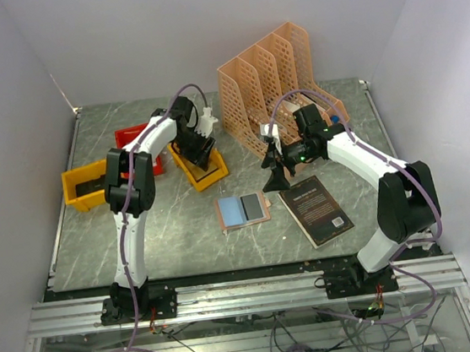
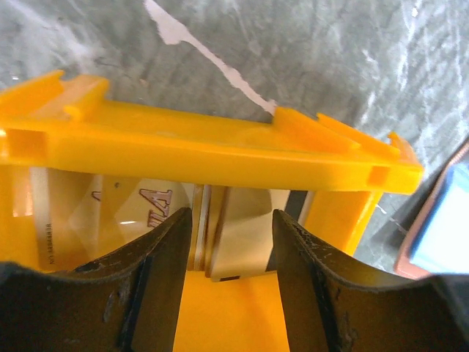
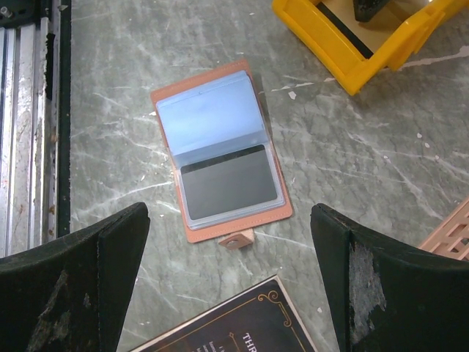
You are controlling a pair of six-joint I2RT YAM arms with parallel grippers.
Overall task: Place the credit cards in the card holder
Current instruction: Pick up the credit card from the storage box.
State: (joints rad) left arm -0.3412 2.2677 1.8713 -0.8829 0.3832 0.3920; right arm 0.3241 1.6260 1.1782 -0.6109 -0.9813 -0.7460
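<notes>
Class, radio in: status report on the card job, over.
Left jaws open over cards in yellow bin. Right jaws open, empty. Holder lies open, nothing blocking it.

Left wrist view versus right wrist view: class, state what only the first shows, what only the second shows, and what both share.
Only left wrist: printed faces of the credit cards in the yellow bin, between the open left claw. Only right wrist: a dark card in the lower pocket of the card holder, the black book's corner, the peach organizer, the open right claw. Both: the yellow bin, the card holder (a mere sliver in the left view), the marbled table.
</notes>
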